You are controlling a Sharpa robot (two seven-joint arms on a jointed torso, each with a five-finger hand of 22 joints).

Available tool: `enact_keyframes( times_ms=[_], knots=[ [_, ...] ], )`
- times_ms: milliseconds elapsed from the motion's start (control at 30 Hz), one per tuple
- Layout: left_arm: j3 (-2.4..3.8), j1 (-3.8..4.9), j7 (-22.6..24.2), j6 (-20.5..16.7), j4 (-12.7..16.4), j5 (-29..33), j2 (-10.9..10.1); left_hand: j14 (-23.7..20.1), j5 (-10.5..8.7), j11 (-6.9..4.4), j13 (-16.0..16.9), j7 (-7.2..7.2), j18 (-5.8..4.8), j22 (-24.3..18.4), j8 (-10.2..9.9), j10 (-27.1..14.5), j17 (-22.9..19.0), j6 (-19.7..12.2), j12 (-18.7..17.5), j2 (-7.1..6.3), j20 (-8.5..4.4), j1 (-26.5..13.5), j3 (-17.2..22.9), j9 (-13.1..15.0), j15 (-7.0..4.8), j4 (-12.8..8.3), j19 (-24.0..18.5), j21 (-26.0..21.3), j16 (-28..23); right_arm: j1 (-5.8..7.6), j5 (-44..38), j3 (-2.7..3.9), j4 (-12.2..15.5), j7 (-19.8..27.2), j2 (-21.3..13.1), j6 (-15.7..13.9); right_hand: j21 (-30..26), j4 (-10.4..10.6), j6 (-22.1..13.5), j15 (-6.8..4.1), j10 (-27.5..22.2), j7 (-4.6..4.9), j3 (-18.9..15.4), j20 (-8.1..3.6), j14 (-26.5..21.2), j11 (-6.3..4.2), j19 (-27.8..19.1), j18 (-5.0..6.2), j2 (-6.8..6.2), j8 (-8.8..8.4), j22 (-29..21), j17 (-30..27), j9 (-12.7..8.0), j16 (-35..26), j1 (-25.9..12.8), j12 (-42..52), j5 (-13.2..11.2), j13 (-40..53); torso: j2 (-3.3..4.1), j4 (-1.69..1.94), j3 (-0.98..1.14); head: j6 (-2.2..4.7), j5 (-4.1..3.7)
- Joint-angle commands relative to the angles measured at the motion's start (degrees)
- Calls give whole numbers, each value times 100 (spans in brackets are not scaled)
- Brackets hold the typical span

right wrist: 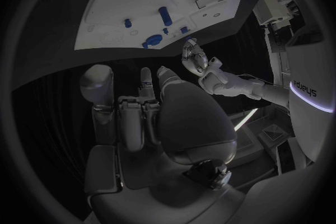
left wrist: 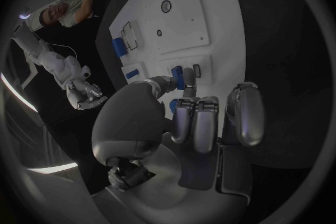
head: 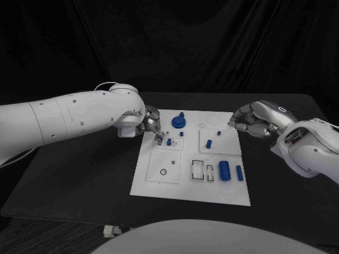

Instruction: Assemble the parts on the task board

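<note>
The white task board [head: 186, 188] lies mid-table. My left hand [head: 150, 125] is over its far left corner. In the left wrist view, thumb and a fingertip [left wrist: 190, 76] pinch a small item [left wrist: 178, 76] beside a small slot [left wrist: 197, 70]. My right hand [head: 252, 123] hovers at the board's far right edge with its fingers curled in on nothing [right wrist: 140, 117]. On the board are a round blue piece [head: 179, 122], a blue peg [head: 208, 143], a thick blue cylinder [head: 225, 170] and a slim blue bar [head: 240, 172].
A square plate with a round hole [head: 164, 170] sits on the board's near left. Two rectangular slots [head: 203, 170] lie beside the cylinder. Bare black table [head: 86, 174] surrounds the board on both sides.
</note>
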Motion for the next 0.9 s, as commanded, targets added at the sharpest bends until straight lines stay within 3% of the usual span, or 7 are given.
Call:
enact_keyframes(
  times_ms=[33,900],
  knots=[
    [5,0,-147,162,12,92,4,615,-16,12,1242,-20,91,1041,-37,339,1509,-28,-17,47,9,12,567,-4,-5,-587,-32,-4,15,-12,-14,4,7,-83,-5,12,-28,-24,20,34,599,3,10,12,547,20,-41,106,-1,-14,551,1274,-7,-33,36,14,40,1509,1,5,-2,-1,-2],
    [3,-129,-228,175,-102,93,52,615,-7,17,1234,-14,94,1037,-39,329,1509,-36,-28,54,13,25,565,-5,-1,-614,-40,-19,15,-13,-14,4,31,-85,-18,-5,-28,-24,20,34,599,3,10,12,547,20,-41,106,-1,-14,551,1274,-7,-33,36,14,40,1509,-2,4,-1,-1,-8]
  ],
)
